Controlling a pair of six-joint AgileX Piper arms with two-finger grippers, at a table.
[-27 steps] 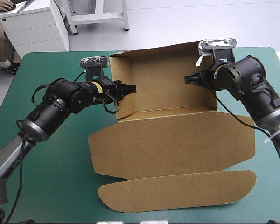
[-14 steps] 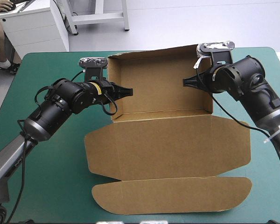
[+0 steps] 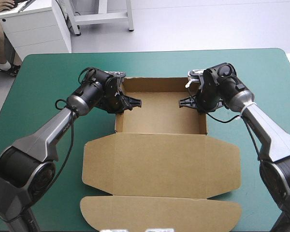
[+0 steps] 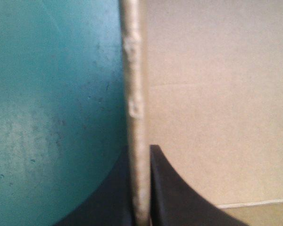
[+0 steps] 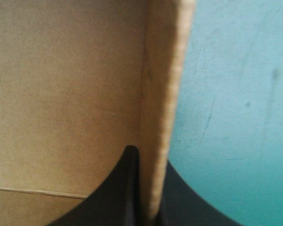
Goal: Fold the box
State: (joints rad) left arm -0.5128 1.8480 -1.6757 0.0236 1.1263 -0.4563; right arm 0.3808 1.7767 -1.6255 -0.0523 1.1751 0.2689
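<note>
The box (image 3: 160, 157) lies near the middle of the teal-green table (image 3: 43, 77) as an open tray. Its walls are raised, and the lid is spread flat toward the near edge, with a rounded flap along its front. The left end effector (image 3: 135, 102) pinches the tray's left wall, one black finger inside the tray and one outside. The right end effector (image 3: 182, 102) pinches the right wall the same way. In both wrist views the board's top edge stands upright between the nearly closed fingers.
</note>
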